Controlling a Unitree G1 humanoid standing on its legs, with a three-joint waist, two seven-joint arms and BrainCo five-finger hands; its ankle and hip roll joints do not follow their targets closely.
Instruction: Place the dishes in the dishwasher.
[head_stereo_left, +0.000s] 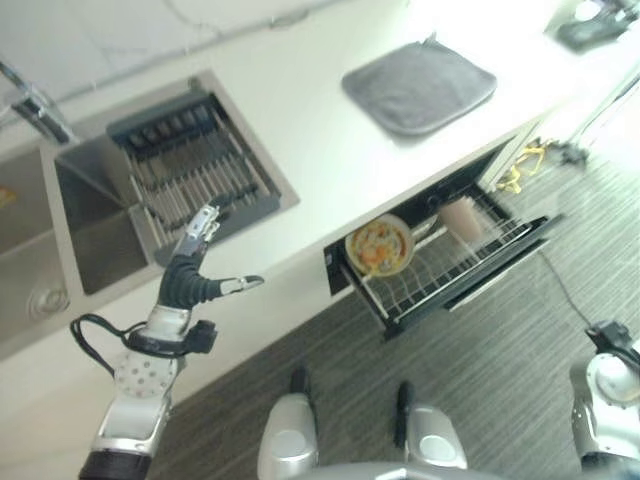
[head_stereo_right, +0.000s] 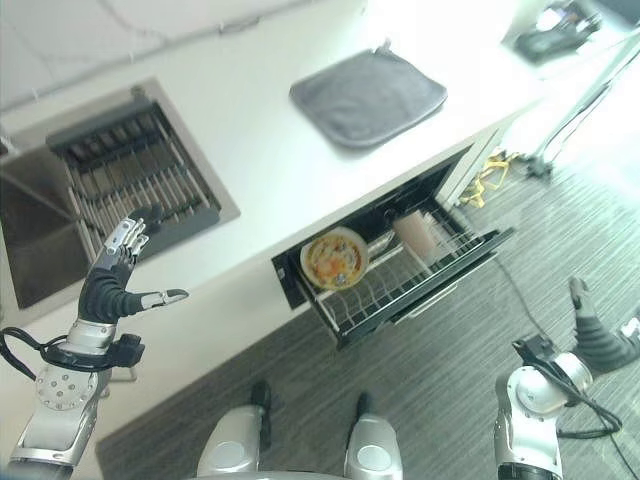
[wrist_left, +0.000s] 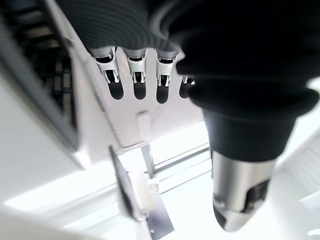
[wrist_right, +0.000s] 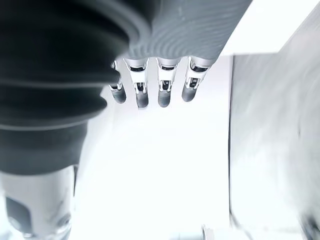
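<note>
Left hand: the left hand (head_stereo_left: 188, 280) hangs over the tabletop edge beside the sink rack, its fingers (head_stereo_left: 203, 226) straight and spread, the thumb held out sideways, nothing in its hold.
Right hand: the right hand (head_stereo_right: 600, 342) sits low over the floor, well apart from the dishwasher; its wrist view shows the fingers (wrist_right: 165, 90) straight and empty.
Dishes: a patterned bowl lies face up in the pulled-out dishwasher rack (head_stereo_left: 440, 275), with a pale cup (head_stereo_left: 461, 218) lying further along the same rack.
Risk, rack: the drawer juts out over the floor near the robot; a careless arm swing could probably knock it or tip the bowl off its tines.
Risk, reach: the sink rack (head_stereo_left: 185, 170) looks bare of dishes, so a grasp there would likely close on nothing.
Surface: the white tabletop (head_stereo_left: 310, 130) carries a grey mat (head_stereo_left: 420, 84); a steel sink (head_stereo_left: 75, 230) is sunk into it, with a tap (head_stereo_left: 30, 100) behind.
Room: grey striped floor (head_stereo_left: 500, 360), and a dark item (head_stereo_left: 597, 22) at the far tabletop corner.
</note>
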